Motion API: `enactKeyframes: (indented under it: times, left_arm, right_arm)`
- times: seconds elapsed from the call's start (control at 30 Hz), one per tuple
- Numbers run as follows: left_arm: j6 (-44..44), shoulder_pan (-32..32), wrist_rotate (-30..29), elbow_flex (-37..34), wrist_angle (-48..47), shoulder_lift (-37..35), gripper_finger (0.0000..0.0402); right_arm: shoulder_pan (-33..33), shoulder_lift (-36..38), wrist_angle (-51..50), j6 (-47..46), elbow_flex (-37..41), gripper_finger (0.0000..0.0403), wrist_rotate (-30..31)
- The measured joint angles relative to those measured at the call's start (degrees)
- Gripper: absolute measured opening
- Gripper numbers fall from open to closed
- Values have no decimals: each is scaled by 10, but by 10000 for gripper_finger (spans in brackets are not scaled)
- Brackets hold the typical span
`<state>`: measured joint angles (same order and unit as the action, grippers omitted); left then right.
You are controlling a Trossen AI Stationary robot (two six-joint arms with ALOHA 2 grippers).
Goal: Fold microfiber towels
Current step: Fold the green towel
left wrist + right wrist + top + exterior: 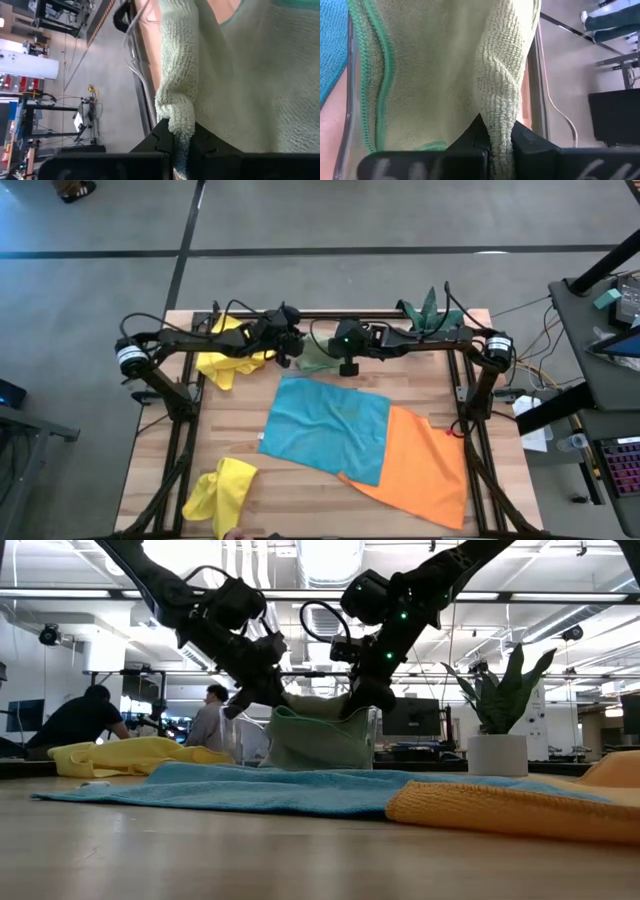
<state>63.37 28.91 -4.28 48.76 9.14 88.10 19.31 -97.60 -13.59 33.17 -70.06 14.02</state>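
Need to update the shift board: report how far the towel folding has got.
Done: no towel looks folded yet. In hand: left gripper and right gripper are each shut on an edge of the sage green towel at the table's far side. Left: blue towel and orange towel lie flat and overlapping; two yellow towels lie crumpled.

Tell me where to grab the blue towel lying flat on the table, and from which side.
Grip the blue towel at its two far corners, coming straight down from above. It lies spread flat, and its near right corner overlaps the orange towel, so the far edge is free.
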Motion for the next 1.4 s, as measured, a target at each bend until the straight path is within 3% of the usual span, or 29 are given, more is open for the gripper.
enactKeyframes:
  times: [0.17,0.4,0.53,0.77,0.9,1.03,1.4]
  left_arm:
    - [-23,1,12,11,-6,-3,0]
    - [-56,12,85,50,-109,-8,17]
    - [-61,15,88,66,-163,-11,65]
    - [-85,20,89,66,-169,-27,176]
    - [-111,23,108,66,-172,-46,216]
    - [-136,24,166,66,-171,-59,220]
    - [-211,23,243,62,-169,-60,221]
  right_arm:
    - [0,0,0,2,0,8,-3]
    - [1,0,0,5,0,8,-4]
    - [1,0,0,7,0,8,-5]
    - [1,0,0,11,0,8,-5]
    - [1,0,0,19,0,9,-5]
    - [1,0,1,24,0,9,-5]
    - [1,0,2,29,0,9,-6]
